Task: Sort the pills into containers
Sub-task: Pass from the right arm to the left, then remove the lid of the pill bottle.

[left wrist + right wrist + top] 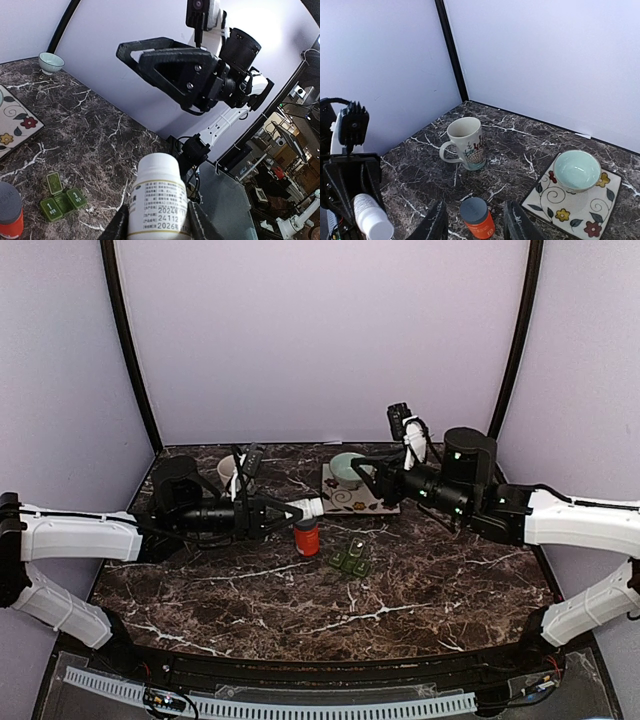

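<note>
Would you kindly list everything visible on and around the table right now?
white bottle: one, white, held in left gripper
orange bottle: one, orange with grey cap, upright, centre
pill box: one, dark green, beside orange bottle
mug: one, beige, patterned, back left
tile: one, cream with flowers, back centre
bowl on tile: one, pale green
lone bowl: one, pale green, near the wall
table: one, dark marble
left gripper: one, black, shut on white bottle
right gripper: one, black, open, empty

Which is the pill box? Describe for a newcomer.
On the dark marble table, find the flowered square plate; nearer than it, right of the orange bottle, sits the pill box. It's the low, dark green T-shaped cluster of joined square compartments.
</note>
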{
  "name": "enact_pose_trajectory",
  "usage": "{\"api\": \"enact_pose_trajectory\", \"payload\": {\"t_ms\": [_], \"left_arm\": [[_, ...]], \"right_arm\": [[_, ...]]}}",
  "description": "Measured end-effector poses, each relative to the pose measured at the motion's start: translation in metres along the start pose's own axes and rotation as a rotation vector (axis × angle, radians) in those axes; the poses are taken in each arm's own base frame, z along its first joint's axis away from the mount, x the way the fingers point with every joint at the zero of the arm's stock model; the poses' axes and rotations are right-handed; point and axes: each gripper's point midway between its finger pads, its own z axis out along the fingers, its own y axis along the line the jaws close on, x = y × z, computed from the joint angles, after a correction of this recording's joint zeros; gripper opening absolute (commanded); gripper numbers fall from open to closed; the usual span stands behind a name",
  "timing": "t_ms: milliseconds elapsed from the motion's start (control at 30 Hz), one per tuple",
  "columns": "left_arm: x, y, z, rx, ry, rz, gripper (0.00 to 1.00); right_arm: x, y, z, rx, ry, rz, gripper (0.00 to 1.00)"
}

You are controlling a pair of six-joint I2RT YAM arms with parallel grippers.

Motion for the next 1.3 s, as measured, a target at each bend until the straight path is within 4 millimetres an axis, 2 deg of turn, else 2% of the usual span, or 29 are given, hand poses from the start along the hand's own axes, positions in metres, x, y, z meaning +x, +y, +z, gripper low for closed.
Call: {"api": "enact_pose_trajectory", "payload": {"t_ms": [67, 200, 233, 300, 333, 367, 400, 433, 467, 500, 600, 767, 900, 1100, 1300], "left_arm": [[0.002, -0.001, 0.000, 0.010, 0.018, -0.002, 0.00], [0.003, -0.002, -0.002, 0.026, 0.040, -0.002, 0.00], [0.004, -0.002, -0.003, 0.029, 0.046, -0.003, 0.00], [0.005, -0.002, -0.005, 0.030, 0.056, -0.005, 0.00], [0.006, -0.002, -0.006, 0.032, 0.060, -0.003, 0.00], [0.006, -0.002, -0.006, 0.033, 0.064, -0.002, 0.00], [0.007, -0.003, -0.007, 0.034, 0.070, 0.000, 0.00], [0.008, -0.003, -0.008, 0.034, 0.074, 0.000, 0.00], [0.009, -0.004, -0.009, 0.033, 0.078, 0.000, 0.00], [0.009, -0.005, -0.009, 0.035, 0.082, 0.002, 0.00], [0.010, -0.007, -0.011, 0.035, 0.087, 0.009, 0.00], [0.009, -0.011, -0.014, 0.034, 0.089, 0.016, 0.04], [0.009, -0.011, -0.015, 0.034, 0.090, 0.021, 0.01], [0.006, -0.013, -0.014, 0.040, 0.093, 0.037, 0.00], [0.007, -0.010, -0.008, 0.053, 0.113, 0.042, 0.00]], "right_arm": [[-0.004, -0.006, 0.004, 0.018, -0.013, 0.007, 0.39], [-0.021, -0.018, 0.009, 0.001, -0.069, 0.047, 0.69], [-0.026, -0.018, 0.009, -0.023, -0.084, 0.052, 0.73], [-0.035, -0.018, 0.009, -0.062, -0.114, 0.052, 0.76], [-0.037, -0.017, 0.009, -0.076, -0.119, 0.057, 0.74], [-0.038, -0.016, 0.010, -0.090, -0.122, 0.056, 0.66], [-0.041, -0.013, 0.012, -0.109, -0.122, 0.051, 0.48], [-0.043, -0.011, 0.014, -0.118, -0.123, 0.039, 0.21], [-0.045, -0.010, 0.016, -0.123, -0.122, 0.036, 0.06], [-0.047, -0.009, 0.018, -0.123, -0.123, 0.035, 0.00], [-0.050, -0.011, 0.019, -0.112, -0.131, 0.033, 0.00], [-0.048, -0.012, 0.021, -0.101, -0.096, 0.035, 0.18], [-0.043, -0.008, 0.021, -0.124, -0.067, 0.072, 0.24], [-0.008, -0.002, 0.010, -0.177, 0.018, 0.191, 0.25], [0.017, 0.021, -0.006, -0.285, 0.100, 0.332, 0.33]]}}
